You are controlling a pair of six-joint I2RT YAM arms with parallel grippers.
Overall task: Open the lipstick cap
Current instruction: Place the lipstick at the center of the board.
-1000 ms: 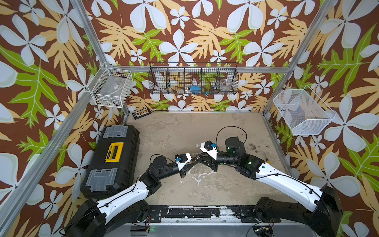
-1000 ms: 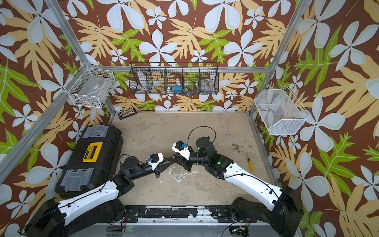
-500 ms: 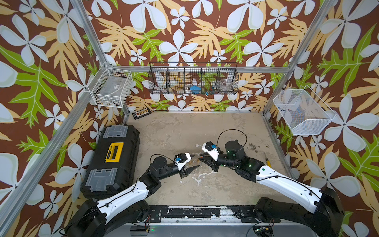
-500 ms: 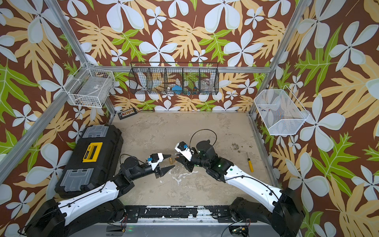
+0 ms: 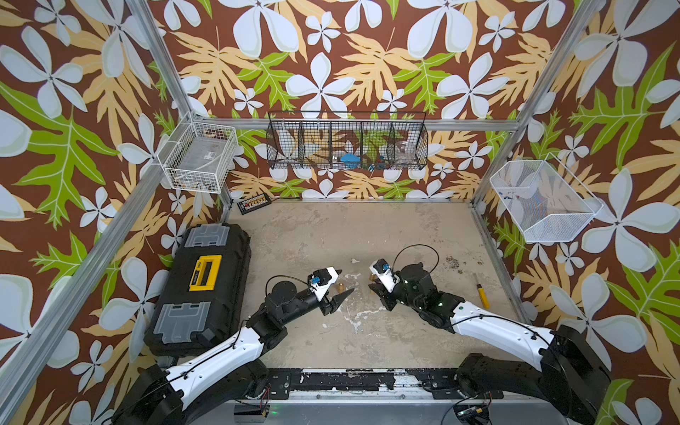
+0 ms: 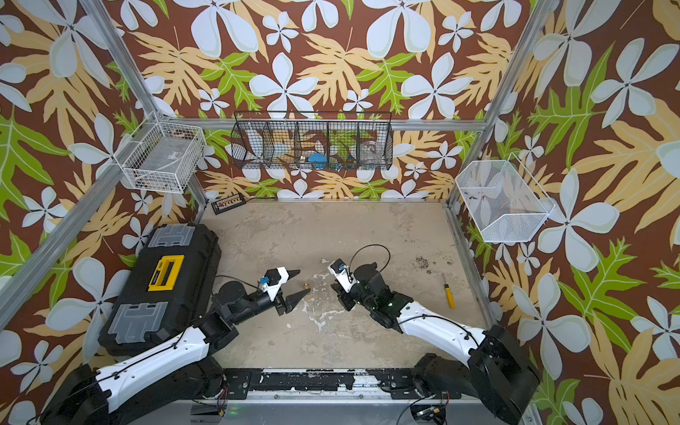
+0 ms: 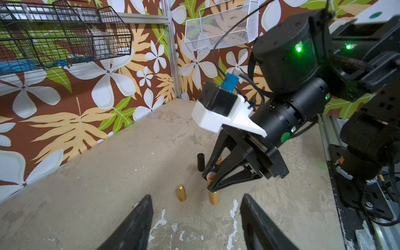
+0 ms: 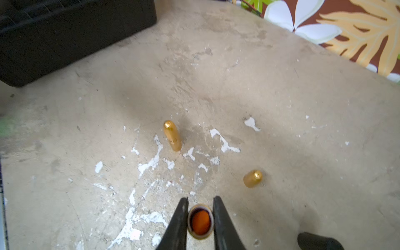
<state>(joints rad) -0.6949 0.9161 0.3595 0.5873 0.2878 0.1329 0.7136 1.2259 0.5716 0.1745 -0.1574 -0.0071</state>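
Now that the jaws of the left gripper have been parted, the gold cap is left standing on the table near the uncapped lipstick, which is clamped in the right gripper; the task is judged done.

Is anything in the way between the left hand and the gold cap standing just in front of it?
Nothing visible. The left hand is open, with only bare table between it and the upright gold cap. The right hand grips the lipstick tube alongside.
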